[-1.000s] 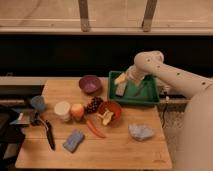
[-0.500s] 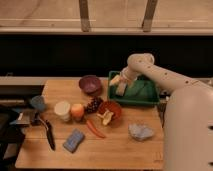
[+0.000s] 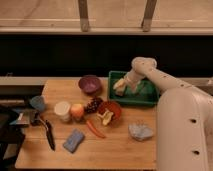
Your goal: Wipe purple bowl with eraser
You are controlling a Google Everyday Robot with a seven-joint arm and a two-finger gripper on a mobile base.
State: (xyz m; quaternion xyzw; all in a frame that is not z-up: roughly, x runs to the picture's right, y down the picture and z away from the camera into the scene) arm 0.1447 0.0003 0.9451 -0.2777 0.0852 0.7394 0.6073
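Dark panelling under a window ledge backs the wooden tabletop (image 3: 120, 155), which is crowded. The purple bowl (image 3: 90, 84) sits upright at the far side, just left of a green tray (image 3: 150, 100). The arm reaches in from the right and its tool (image 3: 121, 84) hangs low over the tray's left end, jaws spread wide and holding nothing that I can make out. A pale block at its tip, inside the tray, looks like the eraser (image 3: 118, 90), though whether the two touch cannot be told. The main risk is a poor pick: the block is flat and lies close to the tray wall, so one finger may land on the rim or skid the block into the corner. A shallow pinch could then let it drop during the carry to the left. The bowl is light and unanchored, so a hard wiping push may slide it off the far edge or into the grapes (image 3: 92, 105) and orange-red bowl (image 3: 109, 111) nearby.
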